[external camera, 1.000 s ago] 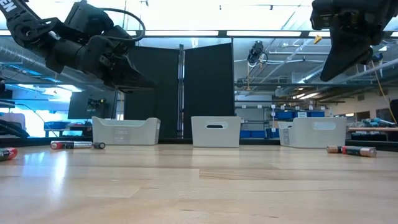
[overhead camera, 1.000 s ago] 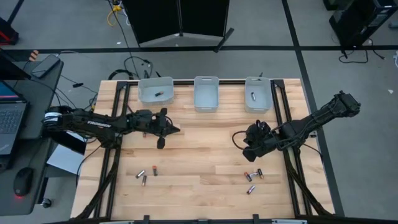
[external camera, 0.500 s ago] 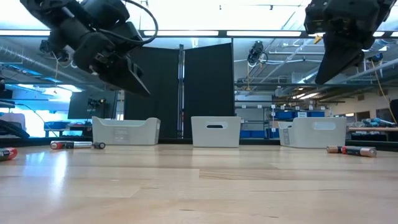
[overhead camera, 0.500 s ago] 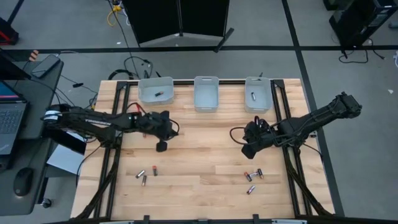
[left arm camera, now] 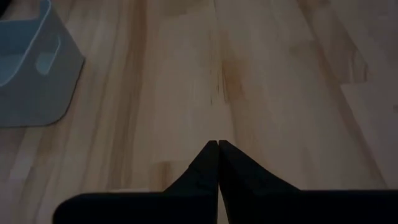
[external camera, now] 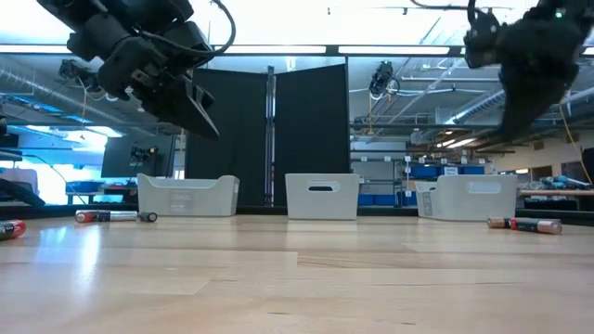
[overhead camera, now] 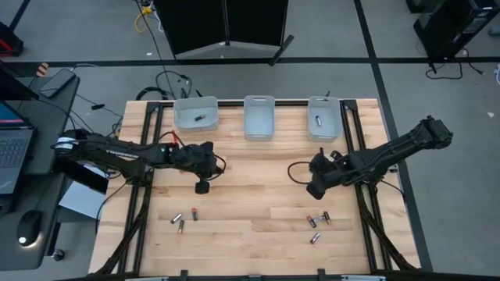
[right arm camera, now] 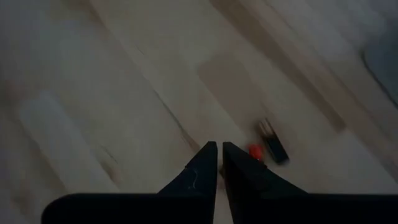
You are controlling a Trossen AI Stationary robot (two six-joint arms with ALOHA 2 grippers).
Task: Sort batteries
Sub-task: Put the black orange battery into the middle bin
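Observation:
Loose batteries lie on the wooden table in two groups: three near the front left (overhead camera: 182, 220) and four near the front right (overhead camera: 317, 225). One more lies in the far left bin (overhead camera: 198, 118) and one in the far right bin (overhead camera: 318, 120). My left gripper (overhead camera: 201, 186) hangs shut over bare wood at centre left, pointing slantwise down (left arm camera: 217, 144). My right gripper (overhead camera: 312, 191) hangs shut at centre right, pointing steeply down, on the far side of the right group. A black battery with a red end (right arm camera: 267, 146) lies just past its fingertips (right arm camera: 219, 146). Both grippers hold nothing.
Three translucent bins stand in a row along the far edge: left (overhead camera: 195, 113), middle (overhead camera: 259, 117) and right (overhead camera: 323, 117). Black rails (overhead camera: 148, 179) run along the table's left and right sides. Bare wood lies between the two arms.
My left gripper has swung from nearly level to slanting down and has shifted a little toward the near edge, staying shut. My right gripper has tipped steeper downward almost in place. The batteries have not moved.

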